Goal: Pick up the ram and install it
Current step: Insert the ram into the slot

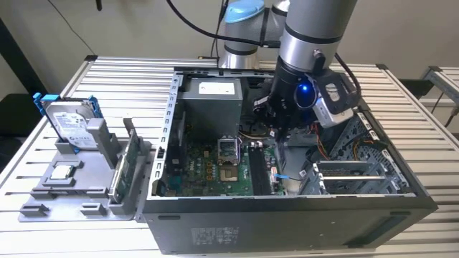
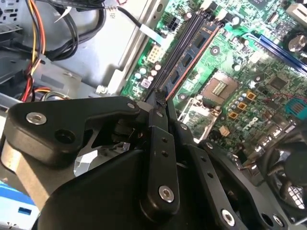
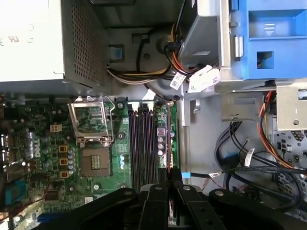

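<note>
My gripper [image 1: 278, 133] reaches down into the open computer case [image 1: 287, 215], over the motherboard [image 1: 215, 172]. In both wrist views its black fingers [image 2: 160, 120] are pressed together on one end of the ram [image 2: 192, 60], a thin dark stick with chips along its side. The ram [image 3: 166, 139] runs lengthwise along the black memory slots [image 3: 141, 143], at the slot nearest the board's edge. Whether it is seated in that slot or held just above it I cannot tell. The gripper's fingertips [image 3: 168, 175] meet at the stick's near end.
The CPU socket [image 3: 96, 163] lies beside the slots, the power supply [image 1: 215, 102] behind them. Loose cables [image 3: 240, 158] and a drive cage [image 1: 351, 172] crowd the other side. Outside, a grey holder [image 1: 43, 207] carries a hard drive [image 1: 72, 126], a CPU chip [image 1: 63, 172] and a green board strip [image 1: 123, 169].
</note>
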Available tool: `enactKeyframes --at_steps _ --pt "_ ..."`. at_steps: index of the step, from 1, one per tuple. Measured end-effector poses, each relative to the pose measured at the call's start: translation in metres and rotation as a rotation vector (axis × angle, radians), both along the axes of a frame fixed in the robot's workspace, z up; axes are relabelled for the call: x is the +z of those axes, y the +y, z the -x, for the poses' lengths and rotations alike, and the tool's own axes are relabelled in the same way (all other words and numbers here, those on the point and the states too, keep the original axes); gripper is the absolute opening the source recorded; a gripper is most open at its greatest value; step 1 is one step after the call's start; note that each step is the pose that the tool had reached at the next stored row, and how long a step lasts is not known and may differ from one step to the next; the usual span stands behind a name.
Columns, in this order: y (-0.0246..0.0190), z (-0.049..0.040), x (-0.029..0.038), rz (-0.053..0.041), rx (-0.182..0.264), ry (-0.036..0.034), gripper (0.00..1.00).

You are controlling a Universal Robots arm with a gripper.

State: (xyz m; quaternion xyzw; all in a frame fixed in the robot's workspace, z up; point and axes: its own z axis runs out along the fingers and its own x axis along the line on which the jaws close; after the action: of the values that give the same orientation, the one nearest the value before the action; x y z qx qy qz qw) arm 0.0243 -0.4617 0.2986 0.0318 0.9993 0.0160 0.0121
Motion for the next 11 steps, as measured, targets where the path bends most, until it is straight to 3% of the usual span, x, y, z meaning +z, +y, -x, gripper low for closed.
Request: enactKeyframes --at_steps 11 --pt "0.0000 0.0000 -0.0200 0.0003 0.000 -0.0022 0.14"
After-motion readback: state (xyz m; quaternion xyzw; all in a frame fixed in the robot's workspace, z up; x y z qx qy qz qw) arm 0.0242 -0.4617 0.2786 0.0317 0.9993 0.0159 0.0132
